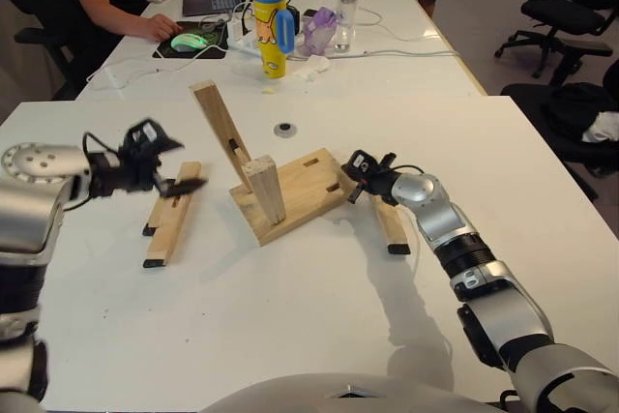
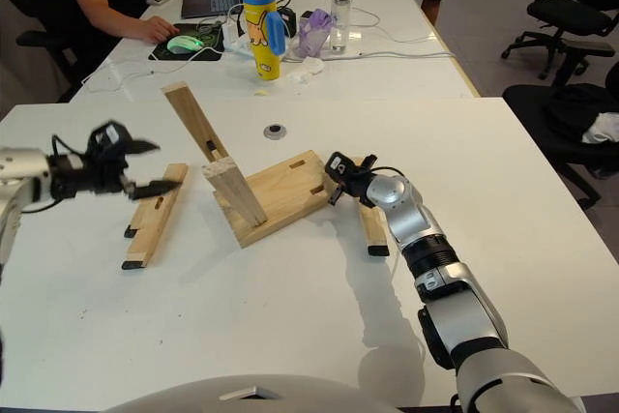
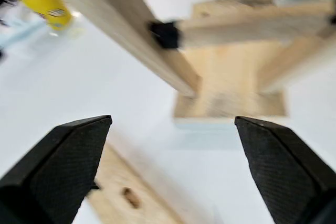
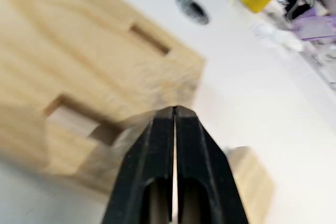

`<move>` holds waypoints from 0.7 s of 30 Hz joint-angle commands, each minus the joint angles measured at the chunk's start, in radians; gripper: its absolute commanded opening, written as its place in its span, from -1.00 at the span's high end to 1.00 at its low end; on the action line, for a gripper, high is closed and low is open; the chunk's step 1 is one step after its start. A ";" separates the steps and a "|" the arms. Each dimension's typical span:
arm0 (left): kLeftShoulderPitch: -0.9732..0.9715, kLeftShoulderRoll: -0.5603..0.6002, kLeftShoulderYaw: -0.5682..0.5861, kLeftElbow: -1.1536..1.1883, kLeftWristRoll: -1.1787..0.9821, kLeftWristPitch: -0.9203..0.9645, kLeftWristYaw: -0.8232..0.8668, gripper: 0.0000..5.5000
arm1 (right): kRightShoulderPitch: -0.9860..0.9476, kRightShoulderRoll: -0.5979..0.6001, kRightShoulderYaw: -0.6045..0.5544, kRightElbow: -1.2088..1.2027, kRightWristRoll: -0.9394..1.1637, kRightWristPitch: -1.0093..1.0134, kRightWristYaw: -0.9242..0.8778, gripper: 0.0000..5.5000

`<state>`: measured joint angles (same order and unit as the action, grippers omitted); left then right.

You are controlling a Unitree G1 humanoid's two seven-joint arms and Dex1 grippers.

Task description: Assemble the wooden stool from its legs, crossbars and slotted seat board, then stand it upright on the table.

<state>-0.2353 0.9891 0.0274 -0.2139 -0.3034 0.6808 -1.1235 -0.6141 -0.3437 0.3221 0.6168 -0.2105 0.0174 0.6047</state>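
Seat board (image 1: 309,192) flat — right claw (image 4: 174,109) closed.

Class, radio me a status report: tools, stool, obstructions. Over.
Left tool open over loose pale wooden bars. Right tool shut at edge of slotted wooden seat board; two wooden legs stand in it. No obstruction seen.

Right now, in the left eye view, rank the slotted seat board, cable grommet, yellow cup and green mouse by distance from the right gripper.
From the right gripper:
1. slotted seat board, right next to the fingers, on their left.
2. cable grommet, mid-table, behind the board.
3. yellow cup, on the far table.
4. green mouse, on the far table, further left.
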 commanded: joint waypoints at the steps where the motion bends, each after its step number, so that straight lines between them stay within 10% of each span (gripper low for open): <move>1: 0.115 -0.004 -0.069 -0.146 -0.047 0.060 -0.013 -0.59 | -0.035 -0.037 0.064 0.044 -0.050 -0.040 0.111 1.00; 10: 0.149 -0.261 -0.392 -0.251 0.073 0.211 0.295 -0.59 | 0.010 -0.193 0.242 -0.124 -0.155 0.127 0.472 1.00; 21: 0.055 -0.348 -0.426 0.004 0.224 0.143 0.492 -0.59 | 0.130 -0.233 0.242 -0.487 -0.058 0.351 0.567 1.00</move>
<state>-0.1756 0.6189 -0.4005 -0.3146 -0.1567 0.8107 -0.6864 -0.5864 -0.5810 0.5131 0.1563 -0.2862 0.3105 1.1127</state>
